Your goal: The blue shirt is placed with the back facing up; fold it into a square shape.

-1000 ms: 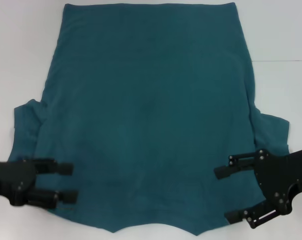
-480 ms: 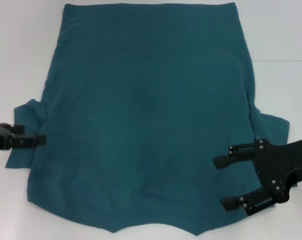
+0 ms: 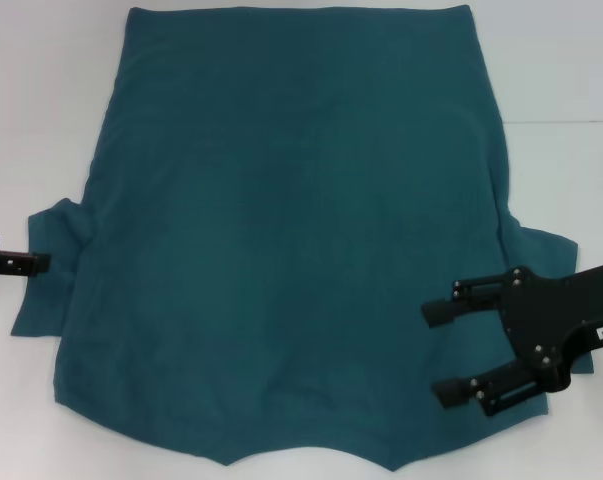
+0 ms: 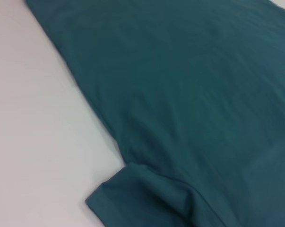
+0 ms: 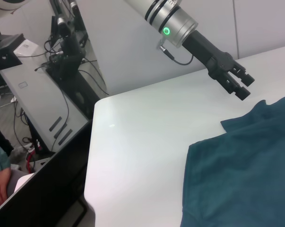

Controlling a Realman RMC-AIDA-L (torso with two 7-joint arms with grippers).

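The blue shirt lies flat on the white table, plain side up, hem at the far edge and neckline at the near edge. Its sleeves stick out at the near left and near right. My right gripper stands open over the shirt's near right part, by the right sleeve, nothing between its fingers. Only the tip of my left gripper shows at the table's left side, its fingertips just over the outer edge of the left sleeve. The right wrist view shows the left gripper above the table, at the shirt's edge. The left wrist view looks down on the shirt.
The table's left edge drops off toward a grey bench with cables and equipment. A person's hand shows low beyond that edge. White table shows on both sides of the shirt and past the hem.
The left gripper has pulled back to the left, off the shirt's near left corner to the sleeve's outer edge. The right gripper has shifted slightly away from the near edge, still open.
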